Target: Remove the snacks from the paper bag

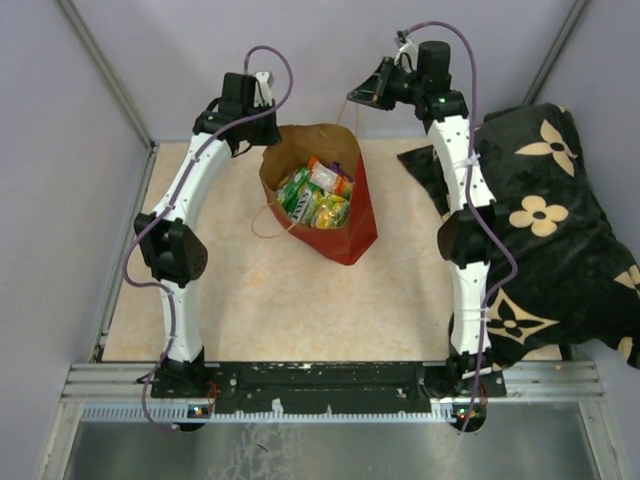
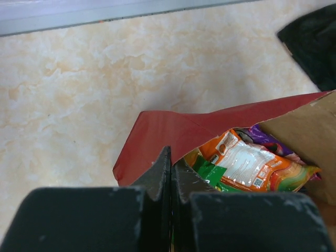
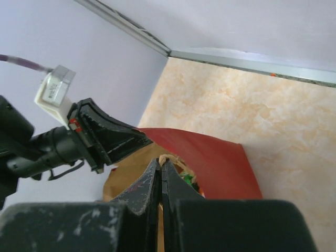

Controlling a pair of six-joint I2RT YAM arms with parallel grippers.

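The counter [image 1: 280, 300] is a cream, marbled surface boxed in by plain pale lilac walls [image 1: 330, 50] on three sides, with a grey strip along each seam. A ribbed metal rail [image 1: 300, 408] runs along its near edge.

The paper bag [image 1: 352, 228] is between the two sets of jaws and a little nearer than both. It is standing upright. The open brown mouth faces up, beside the left jaws. The red sides show at the near right. The snacks [image 1: 318, 195] fill the mouth: green, orange, yellow and purple packets heaped together.

The left jaws are pressed together right at the bag's rim. Whether paper is caught between them cannot be told. The right jaws are also closed tight, poised above the far side of the mouth by a thin string loop. A black flowered pillow [image 1: 560, 220] lies to their right.
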